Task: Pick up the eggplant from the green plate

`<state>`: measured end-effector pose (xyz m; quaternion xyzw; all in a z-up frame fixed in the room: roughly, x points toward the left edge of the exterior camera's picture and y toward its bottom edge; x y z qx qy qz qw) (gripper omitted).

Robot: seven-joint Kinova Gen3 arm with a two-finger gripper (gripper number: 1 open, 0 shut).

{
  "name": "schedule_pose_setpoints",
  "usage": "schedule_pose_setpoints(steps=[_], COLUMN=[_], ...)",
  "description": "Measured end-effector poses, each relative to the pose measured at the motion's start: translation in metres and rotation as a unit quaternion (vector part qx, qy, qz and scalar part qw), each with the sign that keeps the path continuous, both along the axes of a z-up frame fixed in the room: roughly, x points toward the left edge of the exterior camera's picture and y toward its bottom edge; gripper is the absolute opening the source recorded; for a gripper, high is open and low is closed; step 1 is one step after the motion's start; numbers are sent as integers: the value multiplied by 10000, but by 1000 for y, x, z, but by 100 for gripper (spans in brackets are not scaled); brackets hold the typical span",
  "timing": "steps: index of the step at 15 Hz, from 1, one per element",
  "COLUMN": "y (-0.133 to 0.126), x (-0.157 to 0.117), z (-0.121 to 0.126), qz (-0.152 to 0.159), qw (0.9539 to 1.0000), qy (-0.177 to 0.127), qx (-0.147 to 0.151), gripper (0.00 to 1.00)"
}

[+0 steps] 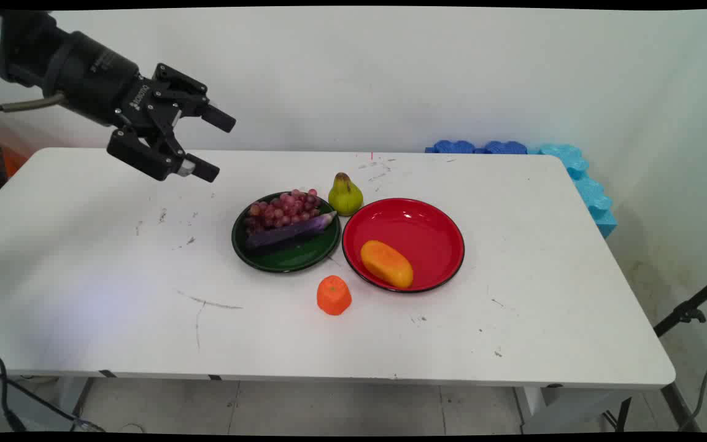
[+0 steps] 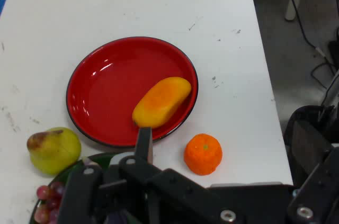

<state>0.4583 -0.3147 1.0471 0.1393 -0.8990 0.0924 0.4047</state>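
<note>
The gripper (image 1: 211, 143) hangs above the table's (image 1: 83, 258) far left part, jaws wide apart, holding nothing. Nearest it sits a green plate (image 1: 286, 261) near mid-table, carrying grapes (image 1: 283, 209) and an eggplant (image 1: 292, 231) (probably light, stiff, smooth; best taken mid-body), lying lengthwise, tip toward the pear (image 1: 345, 195).

Two plates sit on the one white table (image 1: 114, 258): one green plate (image 1: 295, 261) and one red plate (image 1: 418, 230). I count one bunch of red grapes (image 1: 283, 209), one purple eggplant (image 1: 292, 230), one pear (image 1: 345, 195), one mango (image 1: 386, 263) and one orange (image 1: 334, 295).
</note>
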Motion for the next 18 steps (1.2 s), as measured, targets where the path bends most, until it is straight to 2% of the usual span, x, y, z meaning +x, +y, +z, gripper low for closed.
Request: schedule_pose_setpoints(steps=[4, 7, 11, 16, 18], y=[-3, -4, -12, -37, -49], x=[-2, -4, -13, -22, -24], z=[-5, -8, -10, -18, -23], qz=[89, 280, 502, 839, 1009], qw=[9998, 9987, 9976, 9946, 9916], qy=[5, 49, 23, -468, -717], qx=[192, 421, 484, 399, 377], gripper=[100, 100, 100, 100, 100])
